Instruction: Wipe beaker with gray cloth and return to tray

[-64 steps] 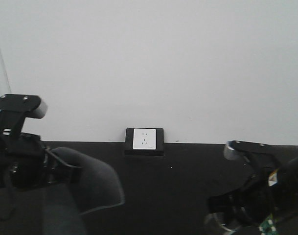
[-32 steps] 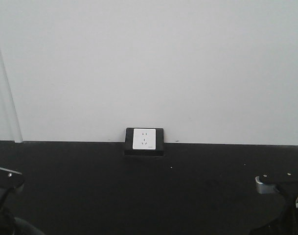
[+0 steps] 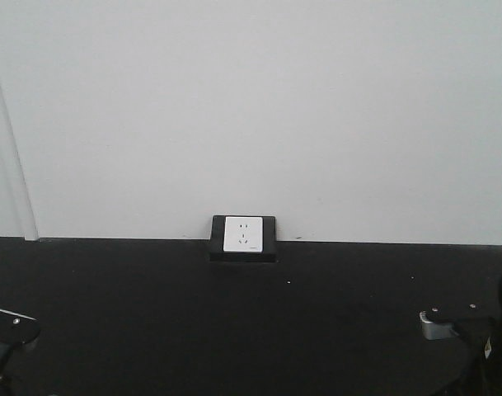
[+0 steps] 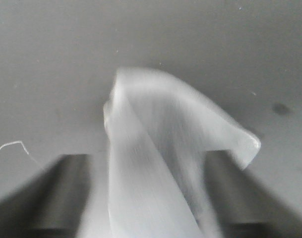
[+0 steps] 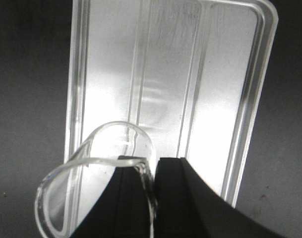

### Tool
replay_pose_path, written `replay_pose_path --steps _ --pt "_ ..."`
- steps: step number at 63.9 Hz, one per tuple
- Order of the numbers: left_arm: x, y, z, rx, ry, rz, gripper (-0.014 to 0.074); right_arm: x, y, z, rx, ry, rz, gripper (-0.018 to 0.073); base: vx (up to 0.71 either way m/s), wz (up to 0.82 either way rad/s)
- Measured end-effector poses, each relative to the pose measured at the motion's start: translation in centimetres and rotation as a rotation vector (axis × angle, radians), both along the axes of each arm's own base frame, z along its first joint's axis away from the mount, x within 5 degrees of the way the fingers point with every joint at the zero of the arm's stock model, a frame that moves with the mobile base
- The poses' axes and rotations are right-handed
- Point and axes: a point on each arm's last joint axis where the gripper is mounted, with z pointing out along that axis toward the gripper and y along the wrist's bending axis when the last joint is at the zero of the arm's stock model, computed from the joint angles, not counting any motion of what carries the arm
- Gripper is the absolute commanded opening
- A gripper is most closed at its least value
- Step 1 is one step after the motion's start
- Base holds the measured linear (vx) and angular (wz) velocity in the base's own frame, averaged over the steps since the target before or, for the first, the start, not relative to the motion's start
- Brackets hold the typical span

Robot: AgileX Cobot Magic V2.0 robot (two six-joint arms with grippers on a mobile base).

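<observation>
- The white wall (image 3: 251, 107) fills the upper half of the front view.
- The black table (image 3: 251, 322) runs below it. Only a fragment of the left arm (image 3: 11, 326) shows at one lower corner and a fragment of the right arm (image 3: 443, 322) at the other.
- The tray (image 5: 225, 99), silvery and ribbed with rounded corners, lies flat on the dark table in the right wrist view.
- The gray cloth (image 4: 160, 163) is bunched and blurred, and stands up between the two fingers (image 4: 66, 193) of the left end effector (image 4: 147, 158). It looks pale in this view.
- The left end effector's fingers stand wide apart, and a gap shows between one finger and the cloth.
- The clear beaker (image 5: 91, 163) shows over the near end of the tray. I cannot tell whether it rests on the tray or hangs above it.
- The right end effector (image 5: 153, 161) is narrow, and its dark fingers pinch the beaker's glass wall at the rim.
- A white socket (image 3: 243, 233) in a black frame sits where the wall meets the table.
</observation>
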Motion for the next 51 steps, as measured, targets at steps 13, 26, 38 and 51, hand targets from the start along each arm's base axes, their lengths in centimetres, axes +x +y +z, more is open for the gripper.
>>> replay_pose_path --steps 13,26,38,51 --pt "0.0 0.1 0.6 0.01 0.019 0.009 0.0622 0.7 0.1 -1.6 -0.004 0.032 0.001 0.0015 0.0 0.0" --pt "-0.1 0.1 0.6 0.015 0.033 0.012 0.0564 1.3 0.2 -3.2 -0.006 0.069 -0.032 0.0048 0.0 0.0" --pt "-0.1 0.1 0.6 0.016 0.035 0.013 0.0548 1.5 0.2 -3.7 -0.005 0.074 -0.044 0.0135 0.0 0.0" --pt "-0.1 0.1 0.6 0.016 0.037 0.014 0.0548 1.5 0.2 -3.7 -0.005 0.069 -0.045 0.0256 0.0 0.0"
